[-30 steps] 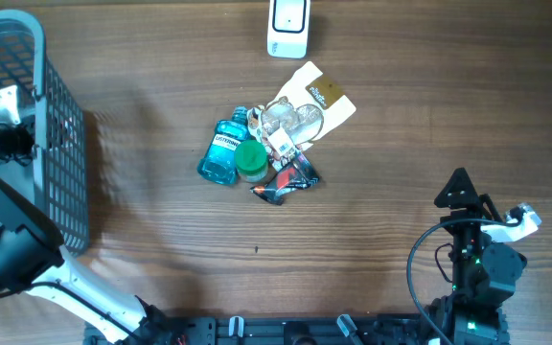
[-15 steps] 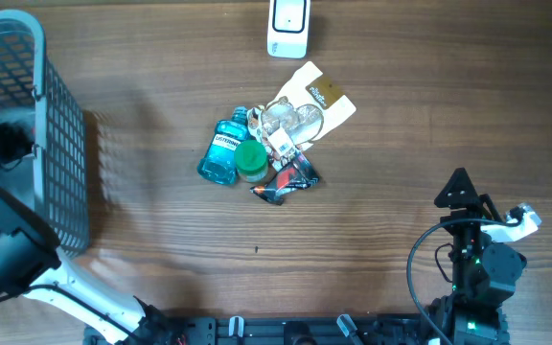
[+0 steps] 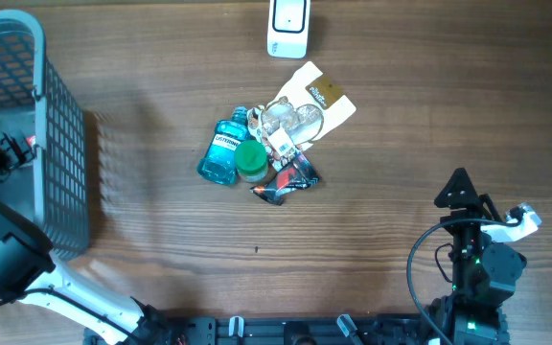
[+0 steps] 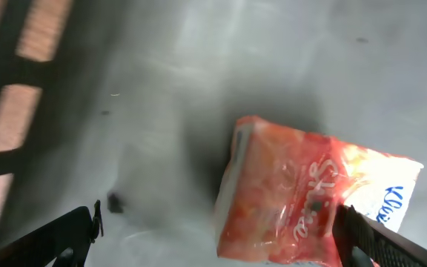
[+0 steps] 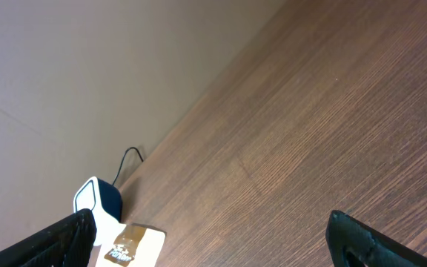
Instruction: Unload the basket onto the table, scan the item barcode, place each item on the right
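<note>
1. Overhead, a wooden table [image 3: 401, 96] carries a grey mesh basket [image 3: 65, 144] at its left edge. A white scanner [image 3: 287, 24] sits at the middle of the far edge.
2. The left gripper [image 4: 217, 219] hangs inside the basket, its two fingers spread wide with nothing between them.
3. Below it, an orange-red tissue packet [image 4: 295, 193] lies flat on the basket's grey floor, clear of both fingers. Blue lettering shows on its white end.
4. Near the table's centre sits a small heap of items:
   - a blue mouthwash bottle [image 3: 221, 153] lies on its side
   - a green-lidded container [image 3: 250, 158] touches the bottle
   - a clear plastic pack [image 3: 290, 120] lies on a tan card [image 3: 329, 96]
   - a dark wrapper [image 3: 286, 182] rests at the near side
5. The heap lies well apart from the basket and from both arms.
6. The right gripper [image 5: 210, 219] sits by the near right corner with its fingers spread wide and empty. It faces across bare wood towards the far edge, with the scanner off to its left.
</note>
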